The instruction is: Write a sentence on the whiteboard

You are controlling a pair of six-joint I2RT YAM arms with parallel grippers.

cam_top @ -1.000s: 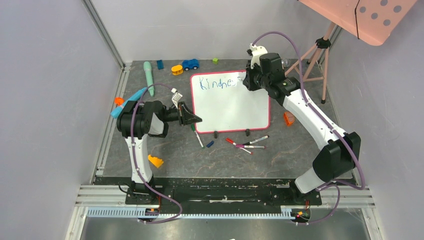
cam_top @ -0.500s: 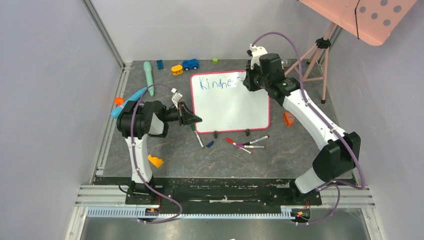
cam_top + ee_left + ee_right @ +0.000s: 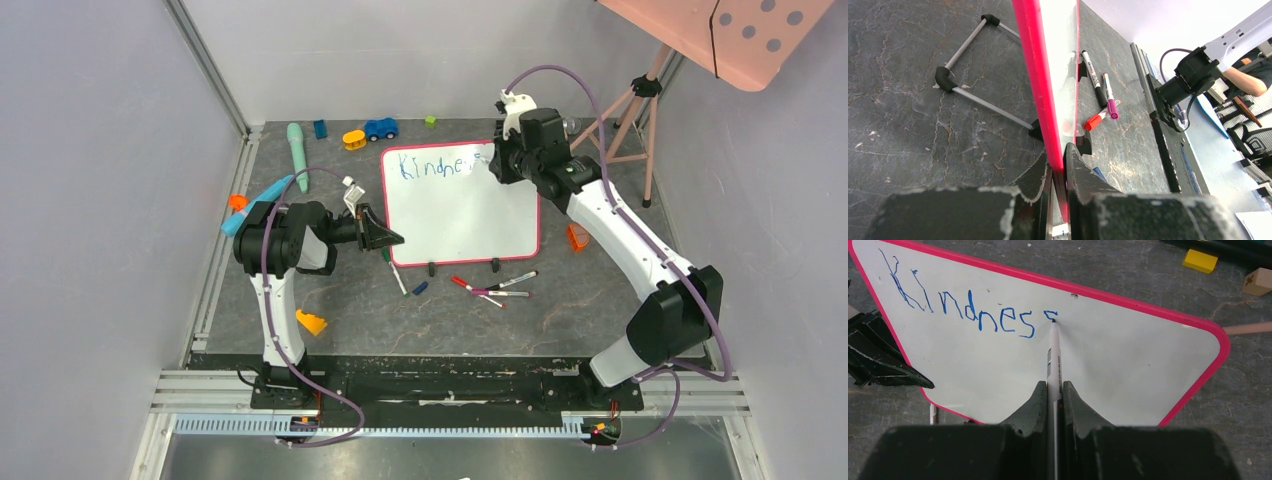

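Note:
The whiteboard (image 3: 460, 215), white with a pink frame, stands tilted at the table's middle. Its pink edge (image 3: 1030, 65) runs between the pads of my left gripper (image 3: 1058, 152), which is shut on the frame at the board's lower left (image 3: 392, 238). My right gripper (image 3: 1053, 385) is shut on a white marker (image 3: 1053, 360). The marker's tip touches the board near the top edge, just right of the writing. The sentence (image 3: 968, 310) is blue handwriting reading "Kindnes", with a short fresh stroke at the tip. From above, my right gripper (image 3: 495, 165) covers the end of the word (image 3: 438, 166).
Loose markers (image 3: 495, 288) lie in front of the board, another (image 3: 397, 272) beside my left gripper. Small toys line the back: a teal piece (image 3: 298, 142), a blue car (image 3: 380, 128). An orange piece (image 3: 577, 237) sits right of the board, a tripod (image 3: 630, 110) behind it.
My right gripper has shifted slightly to the right along the top line with the marker, uncovering more of the word. The left arm and the board have not moved.

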